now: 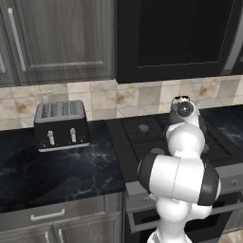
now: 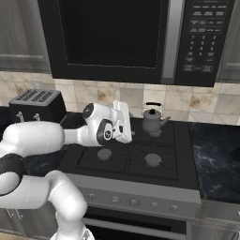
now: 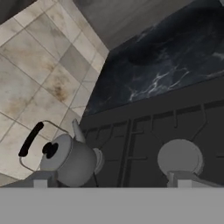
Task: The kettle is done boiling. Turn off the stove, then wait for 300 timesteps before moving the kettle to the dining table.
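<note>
Kettle (image 2: 152, 121) blocks rear stove (image 2: 140, 154); front burners free.

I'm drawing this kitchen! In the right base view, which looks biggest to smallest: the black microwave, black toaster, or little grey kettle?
1. Black microwave, by far the largest.
2. Black slotted toaster.
3. Small grey metal kettle, the smallest.

A small squat grey kettle (image 2: 152, 121) stands upright on the rear burner of the black four-burner stove (image 2: 136, 157) — its thin black arched handle raised, lid knob on top, short spout pointing toward the stove's right side. Round grey burner caps sit under black grates (the front two bare), and a silver strip of small knobs runs along the stove's front edge.
</note>
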{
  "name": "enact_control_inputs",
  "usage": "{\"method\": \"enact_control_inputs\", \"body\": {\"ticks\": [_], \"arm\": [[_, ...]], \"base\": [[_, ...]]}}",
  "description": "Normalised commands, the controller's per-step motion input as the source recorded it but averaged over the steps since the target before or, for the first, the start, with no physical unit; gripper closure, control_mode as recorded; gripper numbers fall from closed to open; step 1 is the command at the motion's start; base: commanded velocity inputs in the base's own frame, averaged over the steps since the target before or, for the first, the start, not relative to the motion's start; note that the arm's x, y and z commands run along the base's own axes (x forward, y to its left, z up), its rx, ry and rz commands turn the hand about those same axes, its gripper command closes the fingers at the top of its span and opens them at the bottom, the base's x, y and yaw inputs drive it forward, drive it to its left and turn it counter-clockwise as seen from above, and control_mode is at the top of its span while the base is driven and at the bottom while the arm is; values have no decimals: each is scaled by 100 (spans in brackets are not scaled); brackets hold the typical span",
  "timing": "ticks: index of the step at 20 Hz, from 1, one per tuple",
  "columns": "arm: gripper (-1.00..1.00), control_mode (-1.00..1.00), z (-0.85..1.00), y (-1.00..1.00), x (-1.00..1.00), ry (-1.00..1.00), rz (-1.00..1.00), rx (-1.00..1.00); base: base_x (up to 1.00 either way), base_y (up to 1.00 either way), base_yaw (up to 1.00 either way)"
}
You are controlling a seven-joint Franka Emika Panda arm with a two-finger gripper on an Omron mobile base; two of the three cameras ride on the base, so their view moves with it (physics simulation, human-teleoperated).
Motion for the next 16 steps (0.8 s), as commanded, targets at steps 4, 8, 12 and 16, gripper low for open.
{"method": "enact_control_inputs", "body": {"ticks": [4, 8, 12, 16], "arm": [[-100, -100, 0, 0, 19, 7, -2, -2], [-100, -100, 5, 3, 26, 13, -5, -5], [-100, -100, 6, 7, 29, 17, -6, -7], [-100, -100, 0, 13, 30, 17, -7, -8]], "base": [[0, 0, 0], [0, 0, 0], [0, 0, 0], [0, 0, 0]]}}
